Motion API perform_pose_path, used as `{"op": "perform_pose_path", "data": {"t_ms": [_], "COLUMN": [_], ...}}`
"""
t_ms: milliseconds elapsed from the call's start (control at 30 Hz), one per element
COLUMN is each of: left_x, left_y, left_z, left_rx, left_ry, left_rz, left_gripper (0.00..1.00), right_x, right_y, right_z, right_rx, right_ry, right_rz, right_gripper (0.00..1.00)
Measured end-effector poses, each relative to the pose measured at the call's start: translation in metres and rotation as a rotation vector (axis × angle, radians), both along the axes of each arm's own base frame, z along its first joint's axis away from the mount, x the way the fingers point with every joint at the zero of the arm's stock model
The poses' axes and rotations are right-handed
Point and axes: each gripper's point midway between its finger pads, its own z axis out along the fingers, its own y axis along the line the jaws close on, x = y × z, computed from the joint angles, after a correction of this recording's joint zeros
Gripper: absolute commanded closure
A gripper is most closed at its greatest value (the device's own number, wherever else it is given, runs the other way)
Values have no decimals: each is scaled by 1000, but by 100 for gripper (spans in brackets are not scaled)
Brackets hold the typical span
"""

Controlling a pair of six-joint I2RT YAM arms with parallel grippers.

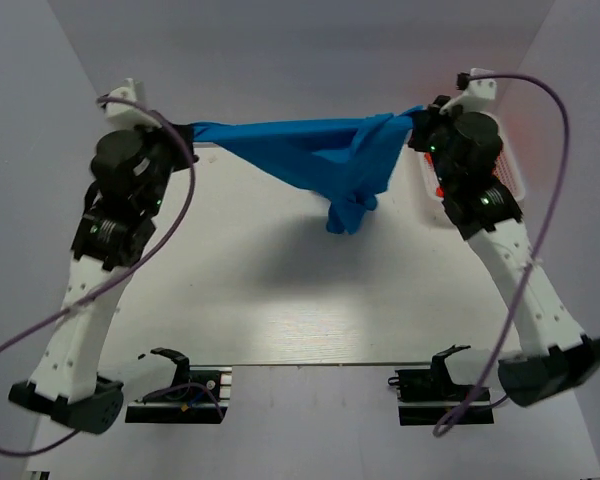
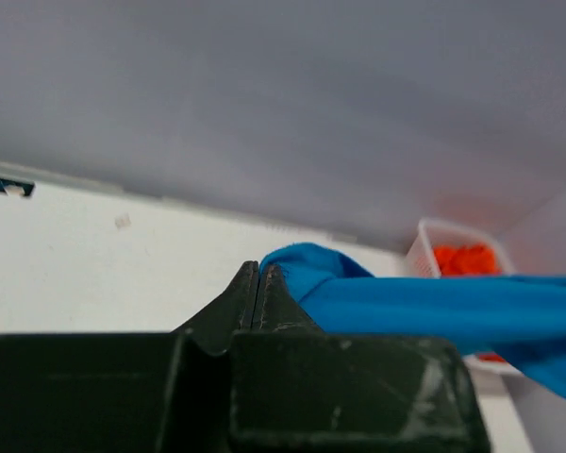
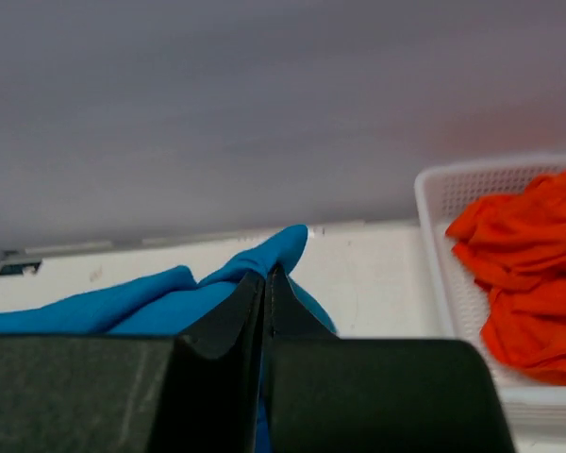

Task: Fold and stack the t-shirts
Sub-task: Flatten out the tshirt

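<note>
over the white tabletop (image 1: 280, 300), left claw (image 2: 258, 293) and right claw (image 3: 266, 293) clench the blue t-shirt (image 1: 300, 150), spread aloft; next, probably laying it flat.

No readable text, no legible label, brand, number or sign in any view, small pale mark (image 2: 123, 221) on table (image 2: 57, 274), too blurred to read
</note>
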Motion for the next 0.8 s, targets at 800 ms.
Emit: {"op": "perform_pose_path", "data": {"t_ms": [800], "left_x": [-141], "left_y": [46], "left_z": [100], "left_rx": [-203], "left_ry": [-328], "left_rz": [-18], "left_gripper": [100], "right_x": [-214], "right_y": [2], "right_z": [141], "right_rx": [92], "right_ry": [-448], "right_rz": [447], "right_gripper": [100]}}
